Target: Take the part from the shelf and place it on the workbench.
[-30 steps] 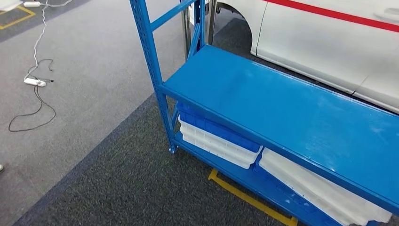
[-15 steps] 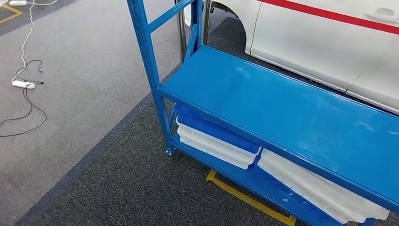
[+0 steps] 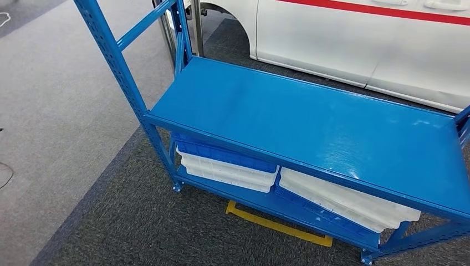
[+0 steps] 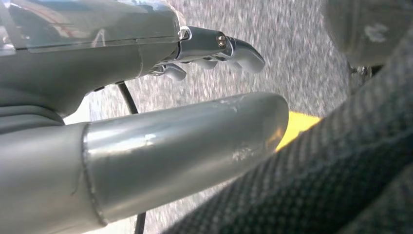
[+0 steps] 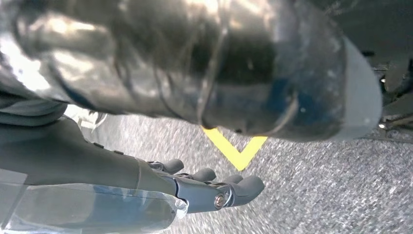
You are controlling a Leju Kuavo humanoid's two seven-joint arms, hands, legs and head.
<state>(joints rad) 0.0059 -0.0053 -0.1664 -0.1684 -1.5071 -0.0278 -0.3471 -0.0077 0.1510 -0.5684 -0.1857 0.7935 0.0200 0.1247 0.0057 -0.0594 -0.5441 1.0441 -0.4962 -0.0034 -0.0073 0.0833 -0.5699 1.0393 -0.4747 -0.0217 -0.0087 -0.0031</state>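
Above grey carpet [image 4: 302, 39], both left hand [image 4: 160, 97] and right hand [image 5: 146, 161] loose-fingered, holding nothing.

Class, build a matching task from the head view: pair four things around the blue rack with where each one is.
Things:
1. white car
2. stacked trays
3. yellow floor tape
4. upper shelf board

Places:
A. on the carpet under the rack's front edge
B. behind the rack
C. bare, nothing on it
D. on the lower shelf

Pairs: 1-B, 2-D, 3-A, 4-C

Trays [image 3: 227, 163] under shelf [image 3: 310, 119]; car [image 3: 360, 39] behind.
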